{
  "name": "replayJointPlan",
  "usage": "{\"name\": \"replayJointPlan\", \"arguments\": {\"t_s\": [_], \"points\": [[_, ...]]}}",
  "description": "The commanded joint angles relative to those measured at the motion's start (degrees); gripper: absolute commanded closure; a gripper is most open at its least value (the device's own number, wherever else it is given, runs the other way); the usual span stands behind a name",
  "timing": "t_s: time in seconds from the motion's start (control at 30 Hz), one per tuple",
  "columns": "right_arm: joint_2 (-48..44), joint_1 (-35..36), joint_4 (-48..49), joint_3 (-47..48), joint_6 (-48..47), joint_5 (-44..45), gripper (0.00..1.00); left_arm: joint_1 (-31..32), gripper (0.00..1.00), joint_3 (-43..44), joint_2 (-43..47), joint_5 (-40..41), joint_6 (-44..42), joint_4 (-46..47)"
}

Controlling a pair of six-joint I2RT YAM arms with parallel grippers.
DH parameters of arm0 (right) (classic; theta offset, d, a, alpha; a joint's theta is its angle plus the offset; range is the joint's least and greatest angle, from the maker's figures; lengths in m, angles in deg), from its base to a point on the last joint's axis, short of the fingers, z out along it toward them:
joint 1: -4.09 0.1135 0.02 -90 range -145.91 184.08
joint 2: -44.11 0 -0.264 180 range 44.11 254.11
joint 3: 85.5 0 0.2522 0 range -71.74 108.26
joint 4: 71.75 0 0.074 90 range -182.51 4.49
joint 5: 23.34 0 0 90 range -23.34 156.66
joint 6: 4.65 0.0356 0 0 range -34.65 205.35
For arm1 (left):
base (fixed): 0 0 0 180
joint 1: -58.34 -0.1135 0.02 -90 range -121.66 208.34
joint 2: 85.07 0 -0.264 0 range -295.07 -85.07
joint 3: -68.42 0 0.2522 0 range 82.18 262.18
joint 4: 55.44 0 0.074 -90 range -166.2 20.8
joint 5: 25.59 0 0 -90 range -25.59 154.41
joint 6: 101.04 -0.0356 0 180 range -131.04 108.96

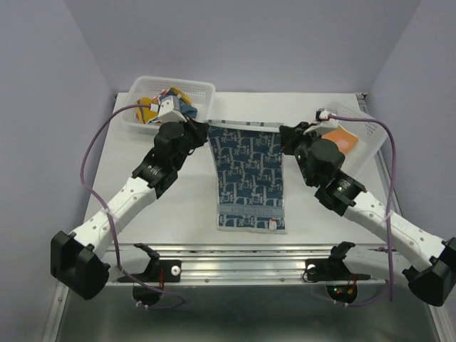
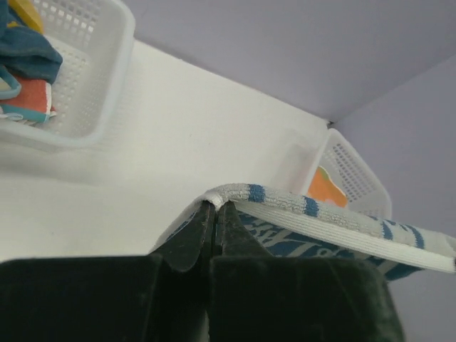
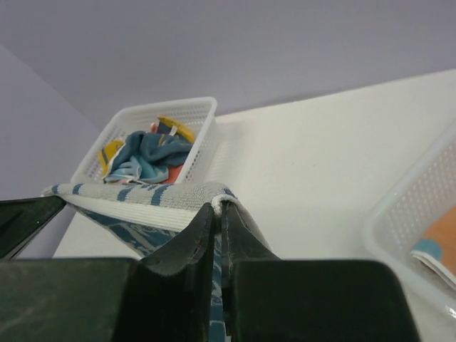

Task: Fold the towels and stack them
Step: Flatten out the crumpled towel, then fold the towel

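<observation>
Blue-printed towel (image 1: pixel 249 174), small unreadable corner label (image 1: pixel 273 225)

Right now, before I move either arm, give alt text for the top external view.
The left gripper and right gripper each pinch a far corner of the blue-patterned towel, its near edge resting on the table. A left basket holds crumpled towels; a right basket holds an orange towel.
</observation>
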Motion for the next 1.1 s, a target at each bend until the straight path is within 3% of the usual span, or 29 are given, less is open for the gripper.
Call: {"name": "replayJointPlan", "arguments": {"t_s": [0.0, 0.17, 0.47, 0.7, 0.93, 1.07], "points": [[5.4, -4.9, 8.8, 0.9, -3.6, 3.9, 0.99, -5.8, 1.0, 2.6, -5.3, -6.6, -2.5, 6.6], [15.9, -14.0, 16.1, 2.0, -5.0, -10.4, 0.99, -11.2, 1.0, 5.5, -13.7, -11.8, -2.8, 10.8], [29.7, -18.6, 14.3, 11.1, -5.9, -12.9, 0.99, -15.5, 1.0, 15.3, -27.6, -15.0, -6.5, 9.0], [33.9, -19.4, 10.4, 15.8, -5.7, -13.8, 0.99, -16.7, 1.0, 20.4, -33.8, -17.2, -6.2, 5.2], [31.8, -19.5, 3.2, 13.0, -2.1, -18.1, 0.99, -16.7, 1.0, 12.3, -27.5, -21.1, -1.0, 6.4], [26.4, -19.4, -2.4, 8.2, 1.7, -22.7, 0.99, -16.1, 1.0, 1.8, -23.0, -24.1, 2.2, 8.8]]}}
